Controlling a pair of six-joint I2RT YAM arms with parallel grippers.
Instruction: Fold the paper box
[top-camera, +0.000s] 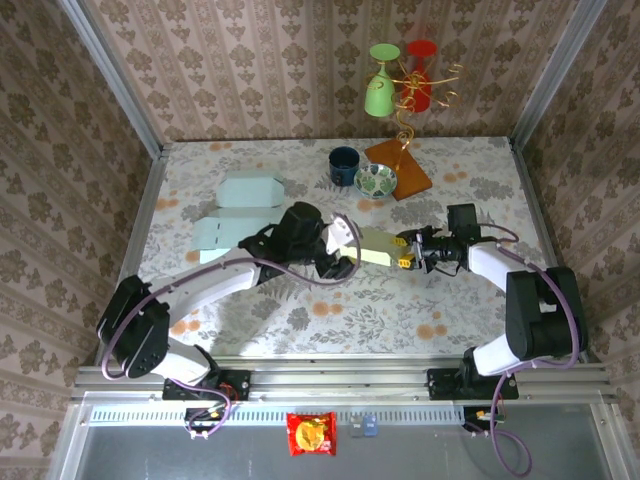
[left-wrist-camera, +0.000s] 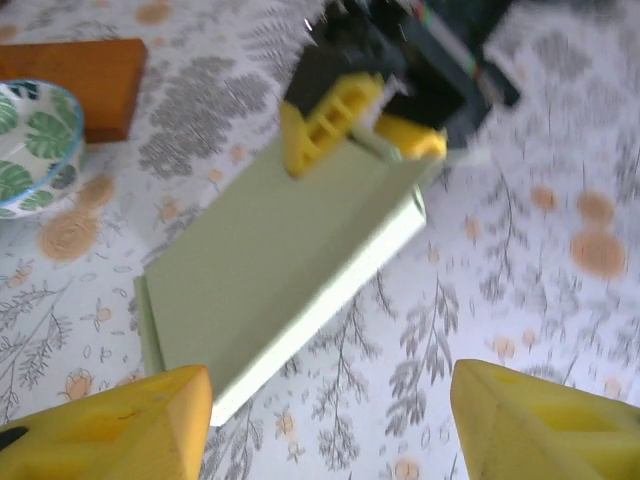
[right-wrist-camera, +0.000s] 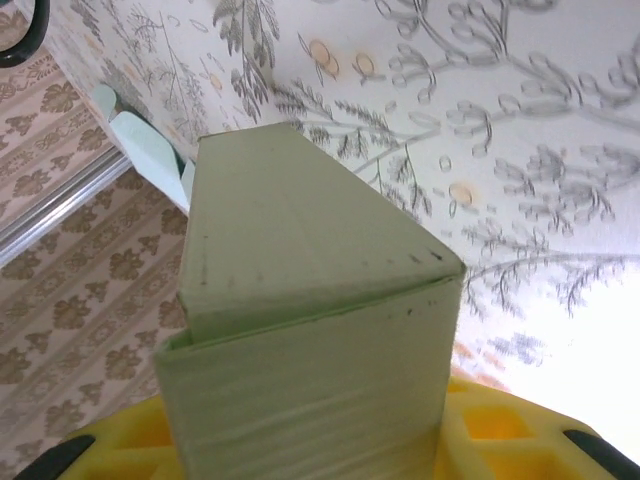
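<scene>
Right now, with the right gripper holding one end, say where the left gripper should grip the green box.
Probably the free end of the green box, opposite the right gripper, approached from the left. It is a long, flat sleeve, so the open left gripper can close across its broad faces.

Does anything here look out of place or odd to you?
A red snack packet lies outside the metal rail by the arms' bases, off the flowered table, away from the work. Otherwise nothing looks spilled or damaged; the right gripper holds the green paper box.
</scene>
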